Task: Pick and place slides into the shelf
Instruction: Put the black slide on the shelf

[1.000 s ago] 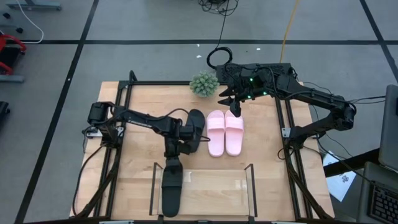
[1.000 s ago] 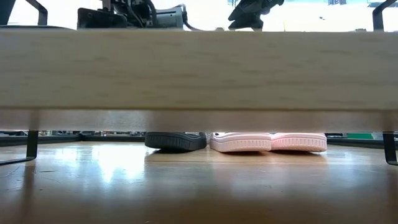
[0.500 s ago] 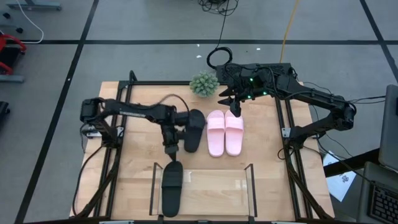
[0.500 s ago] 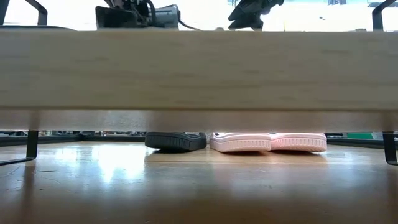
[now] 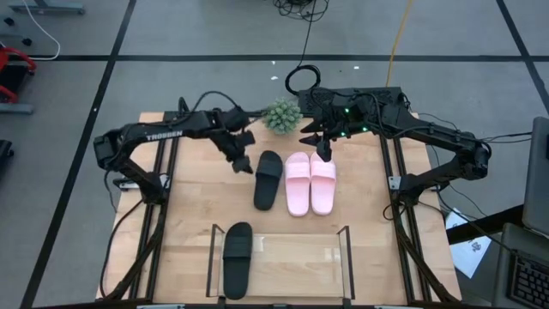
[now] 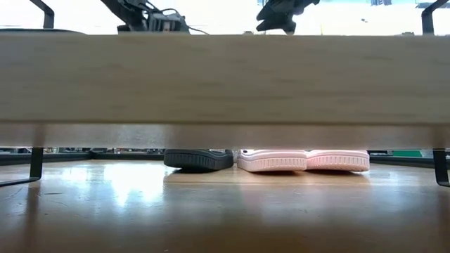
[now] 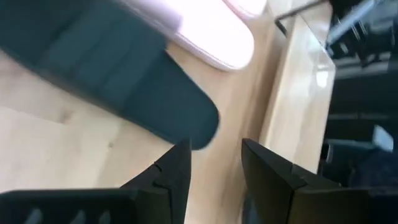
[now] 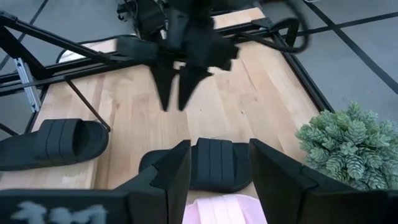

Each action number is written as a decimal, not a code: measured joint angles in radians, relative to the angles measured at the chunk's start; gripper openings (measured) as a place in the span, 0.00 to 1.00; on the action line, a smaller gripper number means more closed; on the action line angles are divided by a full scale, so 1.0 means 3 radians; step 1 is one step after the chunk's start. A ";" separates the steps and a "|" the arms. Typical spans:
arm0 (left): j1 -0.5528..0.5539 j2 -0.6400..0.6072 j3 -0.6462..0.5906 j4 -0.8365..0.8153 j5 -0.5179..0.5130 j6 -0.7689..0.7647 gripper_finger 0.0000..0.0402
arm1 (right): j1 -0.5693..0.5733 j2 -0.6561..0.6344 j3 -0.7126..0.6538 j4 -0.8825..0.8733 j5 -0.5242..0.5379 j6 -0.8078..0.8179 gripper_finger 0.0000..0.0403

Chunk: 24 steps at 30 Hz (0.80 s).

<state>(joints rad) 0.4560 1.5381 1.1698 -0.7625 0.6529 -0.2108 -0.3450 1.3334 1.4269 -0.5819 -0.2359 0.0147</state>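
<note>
In the high view one black slide (image 5: 237,257) lies in the left end of the clear shelf (image 5: 300,255). The other black slide (image 5: 268,178) lies flat on the table beside the pink pair (image 5: 298,183) (image 5: 323,181). My left gripper (image 5: 239,155) is open in the air, left of and beyond that black slide's far end; its wrist view shows the slide (image 7: 118,81) ahead of the gripper (image 7: 214,163). My right gripper (image 5: 324,148) hovers open over the pink pair's far ends. Its wrist view (image 8: 221,163) frames the black slide (image 8: 211,163).
A small green plant (image 5: 281,114) stands at the table's far edge between the two grippers. Black frame rails (image 5: 169,163) run along the table's left and right sides. The shelf's thin uprights (image 5: 347,247) stand at its ends. Bare wood lies left of the slides.
My left gripper has drawn back from above the black slide in the shelf, travelling toward the table's far edge, past the other black slide, to a spot left of the plant. The slide in the shelf stays where it lay. The right arm has kept still.
</note>
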 joint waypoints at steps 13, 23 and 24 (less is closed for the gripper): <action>0.0055 0.0044 0.0001 0.0943 -0.0461 -0.1058 0.35 | -0.0028 0.0000 0.0000 -0.0005 0.0362 -0.0174 0.38; -0.0371 0.0043 0.0001 0.0347 -0.1537 -0.1073 0.35 | -0.0031 -0.0043 0.0000 -0.0125 0.0362 -0.0206 0.38; -0.0418 0.0044 0.0001 0.0312 -0.1674 -0.1022 0.35 | -0.0031 -0.0048 0.0000 -0.0110 0.0362 -0.0215 0.38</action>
<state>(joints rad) 0.3305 1.5512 1.1702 -0.6689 0.1508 -0.5173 -0.3542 1.3190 1.4269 -0.6150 -0.1272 -0.0497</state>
